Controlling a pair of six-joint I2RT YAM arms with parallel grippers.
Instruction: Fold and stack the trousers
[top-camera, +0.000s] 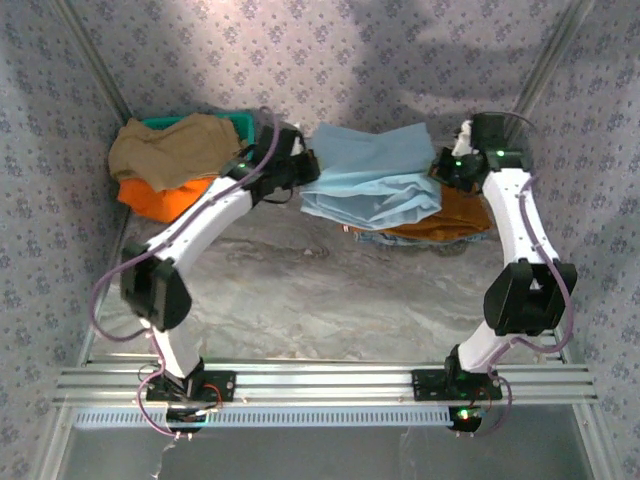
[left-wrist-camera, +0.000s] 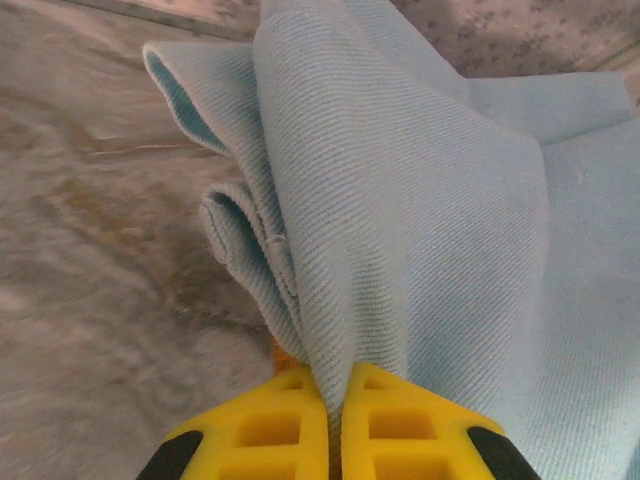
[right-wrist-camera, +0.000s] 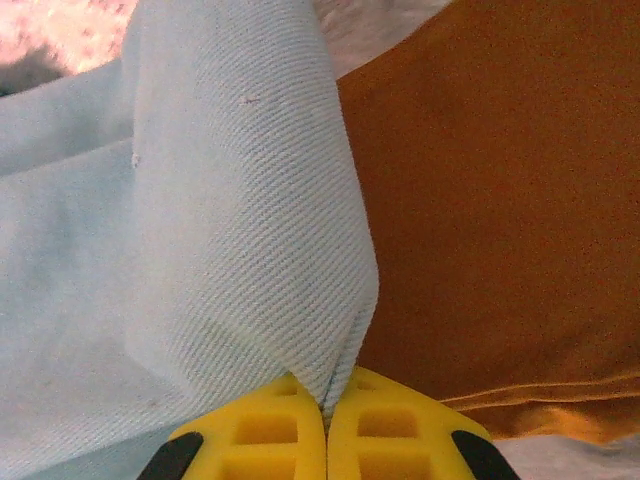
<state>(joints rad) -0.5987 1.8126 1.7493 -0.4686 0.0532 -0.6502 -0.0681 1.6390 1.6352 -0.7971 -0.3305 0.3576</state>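
One trousers (top-camera: 375, 175) pair — left gripper (left-wrist-camera: 335, 388) and right gripper (right-wrist-camera: 325, 396) both clamped on it.

My bench (top-camera: 330, 300) is a grey marbled surface, spreading in front of the left tool (top-camera: 303, 172) and the right tool (top-camera: 443, 166). Past both tools and out to either side, walls (top-camera: 40, 150) carry a small lilac floral print, with soft shadows past the right one. Silver rails (top-camera: 320, 382) cross well in front of them.

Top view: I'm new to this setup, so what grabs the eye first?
The blue trousers, bunched at the far middle, pinched by the left gripper and right gripper at either side. They partly cover rust-orange trousers; a tan garment heaps in a green bin, far left.
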